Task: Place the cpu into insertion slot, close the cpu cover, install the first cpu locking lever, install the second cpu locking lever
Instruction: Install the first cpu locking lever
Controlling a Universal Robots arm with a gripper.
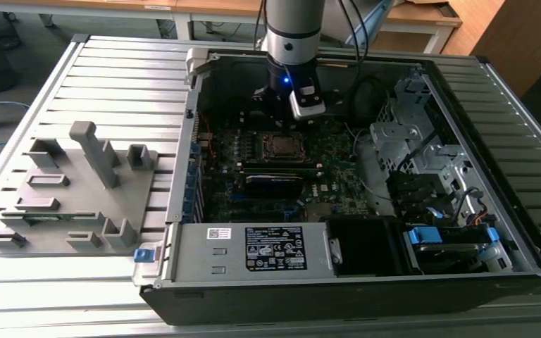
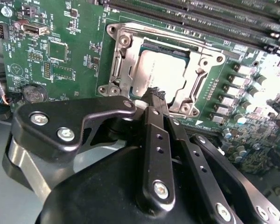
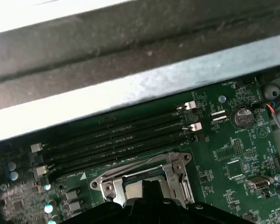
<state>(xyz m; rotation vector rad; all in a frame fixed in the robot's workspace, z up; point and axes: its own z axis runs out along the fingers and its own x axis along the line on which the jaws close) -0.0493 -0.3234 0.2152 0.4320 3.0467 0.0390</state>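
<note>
While the gripper hangs with its fingers pressed together and empty over the cpu cover, the cpu lies seated in the insertion slot mid-motherboard. Pressing squarely on the frame, not the chip, seems wisest.

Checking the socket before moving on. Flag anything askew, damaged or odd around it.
Nothing stands out. The cpu lies flat and square in the insertion slot, the cpu cover sits down around it, and the end effector hovers beside it.
</note>
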